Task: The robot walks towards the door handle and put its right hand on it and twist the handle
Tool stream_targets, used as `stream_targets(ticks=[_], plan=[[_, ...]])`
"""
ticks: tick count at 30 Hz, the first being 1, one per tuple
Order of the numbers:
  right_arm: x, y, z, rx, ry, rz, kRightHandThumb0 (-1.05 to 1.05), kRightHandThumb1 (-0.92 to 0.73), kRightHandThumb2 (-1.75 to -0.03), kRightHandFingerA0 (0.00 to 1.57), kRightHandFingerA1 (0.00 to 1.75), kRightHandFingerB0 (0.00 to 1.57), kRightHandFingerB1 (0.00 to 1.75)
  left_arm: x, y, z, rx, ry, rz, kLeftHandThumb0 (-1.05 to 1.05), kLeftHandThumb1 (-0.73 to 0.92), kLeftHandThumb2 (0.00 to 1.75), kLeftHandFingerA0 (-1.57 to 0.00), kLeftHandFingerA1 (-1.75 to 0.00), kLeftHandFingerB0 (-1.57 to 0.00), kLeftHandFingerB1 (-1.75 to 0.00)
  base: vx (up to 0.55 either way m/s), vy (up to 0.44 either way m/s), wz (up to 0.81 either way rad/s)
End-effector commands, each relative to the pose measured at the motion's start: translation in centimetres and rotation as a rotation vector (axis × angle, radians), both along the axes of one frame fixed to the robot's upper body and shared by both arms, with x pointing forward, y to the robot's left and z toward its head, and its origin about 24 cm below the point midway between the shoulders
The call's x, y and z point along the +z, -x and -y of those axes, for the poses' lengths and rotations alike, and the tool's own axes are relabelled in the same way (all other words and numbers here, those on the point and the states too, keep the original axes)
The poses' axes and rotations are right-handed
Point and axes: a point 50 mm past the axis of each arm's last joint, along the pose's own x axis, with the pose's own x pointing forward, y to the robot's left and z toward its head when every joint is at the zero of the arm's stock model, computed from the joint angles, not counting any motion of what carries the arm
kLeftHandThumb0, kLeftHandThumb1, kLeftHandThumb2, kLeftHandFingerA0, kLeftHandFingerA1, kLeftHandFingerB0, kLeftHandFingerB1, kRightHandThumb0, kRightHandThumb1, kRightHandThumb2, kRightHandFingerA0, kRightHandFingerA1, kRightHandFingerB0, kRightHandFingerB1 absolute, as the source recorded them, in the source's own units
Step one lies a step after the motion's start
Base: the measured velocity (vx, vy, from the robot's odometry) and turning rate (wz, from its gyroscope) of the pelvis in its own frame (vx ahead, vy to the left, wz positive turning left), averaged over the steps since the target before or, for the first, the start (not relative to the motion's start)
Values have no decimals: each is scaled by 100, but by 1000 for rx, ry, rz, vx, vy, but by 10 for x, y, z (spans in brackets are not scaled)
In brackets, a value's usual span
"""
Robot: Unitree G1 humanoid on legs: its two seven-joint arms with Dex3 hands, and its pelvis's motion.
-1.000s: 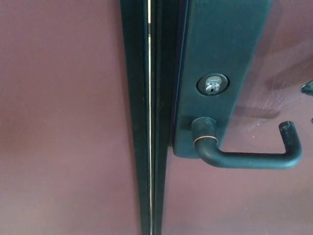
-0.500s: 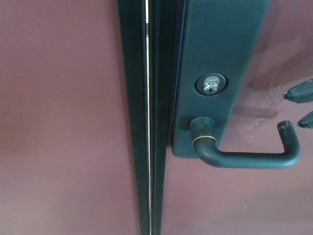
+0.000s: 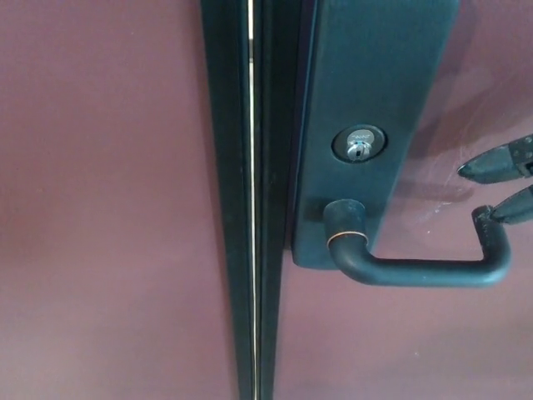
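two black fingers [image 3: 498,163] of the right hand [image 3: 505,183] reach in from the right edge, spread apart and holding nothing. the lower fingertip touches or overlaps the upturned end of the door handle [image 3: 416,268]. handle sits level on a dark plate [image 3: 371,75], below the keyhole [image 3: 359,147].

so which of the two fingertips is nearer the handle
The lower fingertip of the right robot hand: it reaches the handle's upturned end, while the upper one sits higher, clear of it.
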Motion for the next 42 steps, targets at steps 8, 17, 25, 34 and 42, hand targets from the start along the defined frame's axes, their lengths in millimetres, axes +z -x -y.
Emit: stream_targets(ticks=[8,17,25,34,42], plan=[[-5,-7,-16,34,69,-34,-49,-52,-55,48,44,37,35,0,6,-2,-4,4,-23,-34,54,56,-70,-48,-51,-39,0,0,0],[-5,-8,-32,72,114,-80,-42,-52,-55,47,45,36,36,-1,6,-2,-3,10,-29,-34,54,56,-70,-47,-50,-39,0,0,0],[-9,-16,-42,88,155,-120,-39,-52,-55,48,46,37,36,0,6,-2,-12,5,-28,-35,54,56,-70,-47,-50,-39,0,0,0],[-12,-24,-41,68,181,-129,-40,-52,-55,49,45,37,36,-1,8,-2,-5,13,-31,-35,54,56,-69,-47,-50,-39,0,0,0],[-17,-30,-38,47,222,-128,-43,-52,-55,49,44,37,35,-1,10,-2,0,13,-32,-41,45,73,-63,-57,-46,-50,0,0,0]])
